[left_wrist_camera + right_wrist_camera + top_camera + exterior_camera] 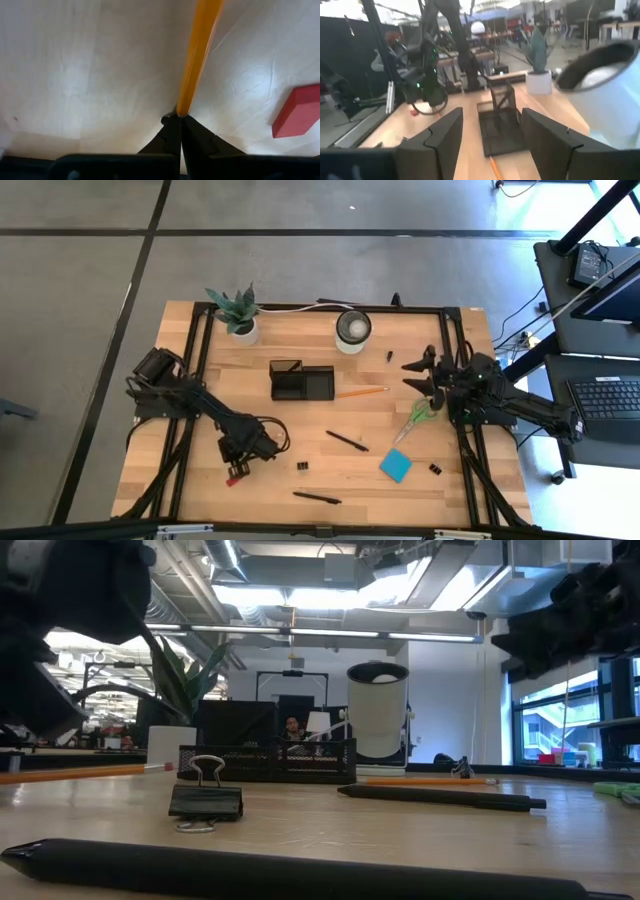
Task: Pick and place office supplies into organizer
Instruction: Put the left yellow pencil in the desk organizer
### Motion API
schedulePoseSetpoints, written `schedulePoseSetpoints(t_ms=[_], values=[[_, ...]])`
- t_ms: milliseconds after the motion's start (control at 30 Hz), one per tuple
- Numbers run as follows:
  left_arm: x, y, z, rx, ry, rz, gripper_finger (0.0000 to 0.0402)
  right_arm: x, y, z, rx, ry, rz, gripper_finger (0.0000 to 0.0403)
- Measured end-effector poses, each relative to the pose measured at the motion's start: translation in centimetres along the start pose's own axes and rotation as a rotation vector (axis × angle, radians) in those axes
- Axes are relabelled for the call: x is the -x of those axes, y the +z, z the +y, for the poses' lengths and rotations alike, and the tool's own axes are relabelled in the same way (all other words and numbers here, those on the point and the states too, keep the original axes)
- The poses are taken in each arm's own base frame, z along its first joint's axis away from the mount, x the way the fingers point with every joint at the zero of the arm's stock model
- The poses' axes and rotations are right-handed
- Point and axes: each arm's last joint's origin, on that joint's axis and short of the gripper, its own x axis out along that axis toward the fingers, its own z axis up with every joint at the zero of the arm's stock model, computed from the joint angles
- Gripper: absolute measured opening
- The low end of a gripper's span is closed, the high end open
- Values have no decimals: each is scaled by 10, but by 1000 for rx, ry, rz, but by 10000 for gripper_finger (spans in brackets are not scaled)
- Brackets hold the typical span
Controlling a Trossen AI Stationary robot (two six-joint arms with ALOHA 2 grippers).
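1 orange wooden pencil [197, 60] is pinched in the clenched left hand [238, 463]; the right hand [428, 376] waits released; the black rectangular organizer [301, 381] looks unfilled.

I see an orange wooden pencil [196, 60], a red block eraser [298, 110], a blue square sticky-note pad [395, 465], and green-handled scissors [417, 418] on the pale wooden table [330, 480].

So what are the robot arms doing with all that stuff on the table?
They are tidying office supplies into the black organizer. The left gripper is down at the table's front left, shut on the tip of an orange pencil, beside a red eraser. The right gripper waits open above the green-handled scissors. Pens, clips and the blue sticky-note pad lie loose.
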Motion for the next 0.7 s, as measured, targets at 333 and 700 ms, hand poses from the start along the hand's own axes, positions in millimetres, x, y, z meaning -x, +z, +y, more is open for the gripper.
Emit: schedulePoseSetpoints(t_ms=[333, 700], values=[[5, 11, 8, -21, -31, -2, 2, -11, -15, 0, -19, 12, 165, 207], [10, 23, 17, -32, -68, -9, 2, -37, -4, 18, 89, 129, 219, 207]])
